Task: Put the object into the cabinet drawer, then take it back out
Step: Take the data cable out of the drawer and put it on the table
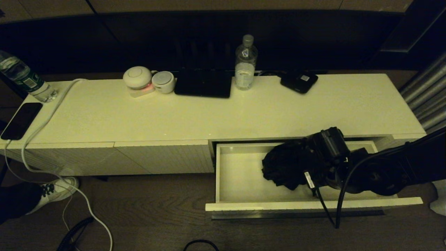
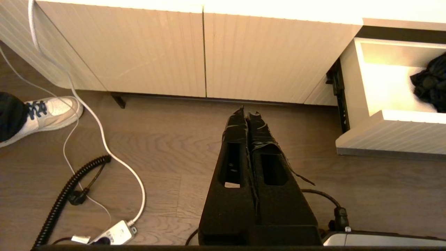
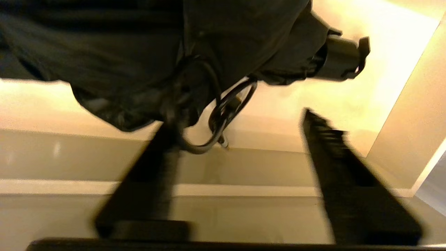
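- The right gripper [image 3: 240, 139] is down inside the open cabinet drawer [image 1: 240, 205], its two fingers [image 3: 334, 153] spread with clear space between them; nothing is clamped, though one finger touches or overlaps the lower edge of the black folding umbrella [image 3: 181, 55].
- That spread suggests either a just-finished release or a grab being set up; which of the two cannot be told from this moment.
- The umbrella lies in the drawer towards its right half, a rumpled dark bundle with its stubby handle [image 3: 343, 57] sticking out one end and a wrist loop [image 3: 223, 118] hanging beside the near finger.
- The handle and loop give something firmer to catch than loose fabric, which may explain why the gripper is at this end.
- In the head view the right arm reaches in from the right, covering part of the umbrella; the drawer is pulled well out, so there is room to work from above.
- The left gripper [image 2: 248, 115] is parked over the floor in front of the closed cabinet fronts, fingers pressed together and empty.
- On the cabinet top stands a water bottle [image 1: 246, 62], well apart from the drawer.
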{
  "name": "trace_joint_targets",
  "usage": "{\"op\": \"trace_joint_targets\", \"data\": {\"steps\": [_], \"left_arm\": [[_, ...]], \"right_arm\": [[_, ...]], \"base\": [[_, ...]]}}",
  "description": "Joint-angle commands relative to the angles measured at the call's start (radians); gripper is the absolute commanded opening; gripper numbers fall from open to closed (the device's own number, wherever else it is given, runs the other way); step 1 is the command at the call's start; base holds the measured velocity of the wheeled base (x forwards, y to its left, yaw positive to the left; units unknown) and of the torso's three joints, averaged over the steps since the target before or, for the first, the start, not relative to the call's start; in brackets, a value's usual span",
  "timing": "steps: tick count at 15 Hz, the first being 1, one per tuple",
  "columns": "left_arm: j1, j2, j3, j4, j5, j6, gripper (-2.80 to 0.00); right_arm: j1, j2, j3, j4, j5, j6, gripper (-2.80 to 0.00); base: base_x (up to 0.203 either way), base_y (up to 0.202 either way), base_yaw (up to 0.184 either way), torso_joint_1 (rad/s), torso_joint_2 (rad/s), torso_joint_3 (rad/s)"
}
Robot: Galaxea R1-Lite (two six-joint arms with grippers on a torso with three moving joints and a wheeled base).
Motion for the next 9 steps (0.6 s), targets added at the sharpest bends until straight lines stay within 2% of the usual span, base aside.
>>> {"op": "trace_joint_targets", "data": {"steps": [1,9], "left_arm": [[0.000,-0.002,0.000,0.000,0.001,-0.001,-2.80],[0.000,-0.002,0.000,0.000,0.001,-0.001,-2.80]], "right_arm": [[0.001,-0.009,0.004,0.006,-0.003,-0.005,-2.80],[0.033,-0.028,0.025,0.015,-0.014,-0.025,-2.80]], "base": [[0.000,0.000,0.000,0.000,0.00,0.000],[0.000,0.000,0.000,0.000,0.00,0.000]]}}
